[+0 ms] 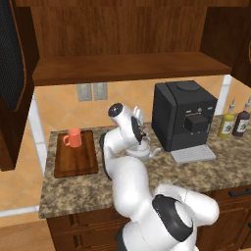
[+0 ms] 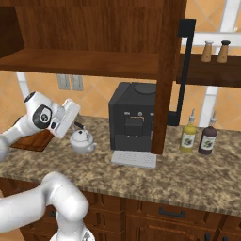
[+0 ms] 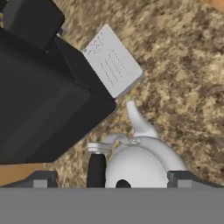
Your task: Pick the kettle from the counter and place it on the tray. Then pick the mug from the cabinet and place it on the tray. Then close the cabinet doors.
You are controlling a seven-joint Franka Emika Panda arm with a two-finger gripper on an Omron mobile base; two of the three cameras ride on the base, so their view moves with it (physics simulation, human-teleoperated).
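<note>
Above me hangs the large dark brown wooden wall cabinet, its single wooden shelf bare where I can see it, one dark-framed door with a black mesh panel swung open at the left edge of my left base view. Below runs the speckled brown-and-tan granite counter over dark wooden drawers. On it the big black boxy coffee machine stands with its pale grey drip grate in front. To the left lies the flat rectangular reddish-brown wooden tray, and the small plain orange-red mug stands upright on its far half. At the right end of the counter stand a yellow-green bottle and a dark brown bottle side by side.

The small squat white kettle sits on the granite between the tray and the coffee machine, just beside the machine, its short spout pointing away from me in the hand view and its black-topped handle off to one side.

My gripper hovers right above the kettle, fingers spread wide to either side of its rounded body, grasping nothing.
</note>
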